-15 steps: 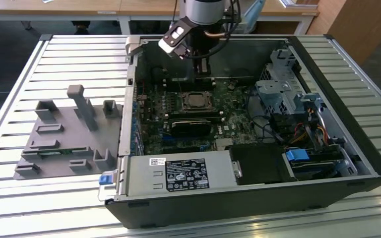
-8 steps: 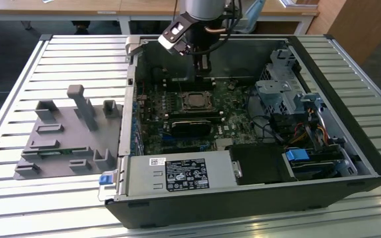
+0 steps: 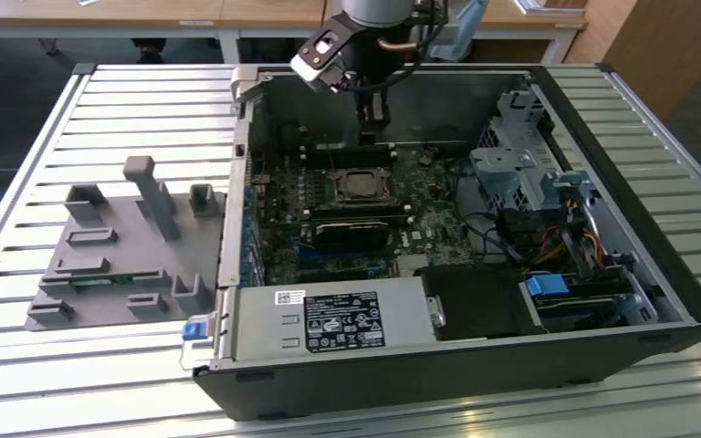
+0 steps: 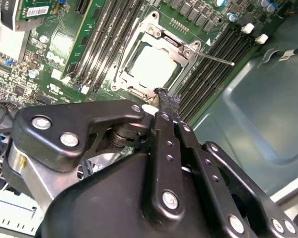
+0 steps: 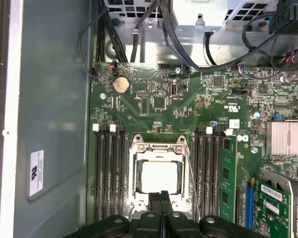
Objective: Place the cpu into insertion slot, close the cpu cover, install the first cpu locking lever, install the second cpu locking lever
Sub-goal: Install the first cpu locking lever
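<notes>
The cpu (image 5: 161, 177) lies in the insertion slot (image 3: 357, 187) on the green board, its pale metal top showing through the window of the cpu cover (image 5: 158, 148). The cover lies flat over the chip (image 4: 152, 63). A thin metal locking lever (image 4: 216, 58) sticks out from one side of the socket; in the first wrist view this lever (image 5: 190, 171) runs along the socket's edge. My gripper (image 5: 163, 197) hangs just above the socket's rim, shut with nothing between its fingers. In the exterior view my gripper (image 3: 375, 119) reaches down near the case's far wall.
Black memory slots (image 5: 108, 168) flank the socket on both sides. A green card (image 5: 278, 198) and a heatsink (image 5: 286, 138) stand near. The case holds a power supply (image 3: 326, 319) and a drive cage (image 3: 515, 164). A grey fixture (image 3: 120, 246) sits on the slatted table.
</notes>
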Controlling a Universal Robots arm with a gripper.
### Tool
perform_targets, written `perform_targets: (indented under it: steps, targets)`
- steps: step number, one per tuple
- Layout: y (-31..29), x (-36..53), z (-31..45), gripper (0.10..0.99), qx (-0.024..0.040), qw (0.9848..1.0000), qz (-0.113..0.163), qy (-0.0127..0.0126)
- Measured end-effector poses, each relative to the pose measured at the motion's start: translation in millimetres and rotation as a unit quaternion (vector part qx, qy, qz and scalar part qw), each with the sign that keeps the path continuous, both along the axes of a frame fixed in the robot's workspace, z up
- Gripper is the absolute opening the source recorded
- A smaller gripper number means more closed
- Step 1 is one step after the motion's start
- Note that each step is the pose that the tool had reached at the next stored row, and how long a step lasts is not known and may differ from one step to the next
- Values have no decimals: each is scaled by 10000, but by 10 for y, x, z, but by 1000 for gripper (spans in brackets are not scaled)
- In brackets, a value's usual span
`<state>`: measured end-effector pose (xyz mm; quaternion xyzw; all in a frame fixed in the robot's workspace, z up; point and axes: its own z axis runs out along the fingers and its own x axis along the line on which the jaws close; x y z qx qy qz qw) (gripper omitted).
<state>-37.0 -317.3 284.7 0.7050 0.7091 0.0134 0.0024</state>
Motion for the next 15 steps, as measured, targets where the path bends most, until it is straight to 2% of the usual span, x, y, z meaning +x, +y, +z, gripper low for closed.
perform_targets:
  steps: [11,15]
  targets:
    - [0,0,113,106,1,10000,5,-1]
    - [0,-2,114,106,-1,9995,323,0]
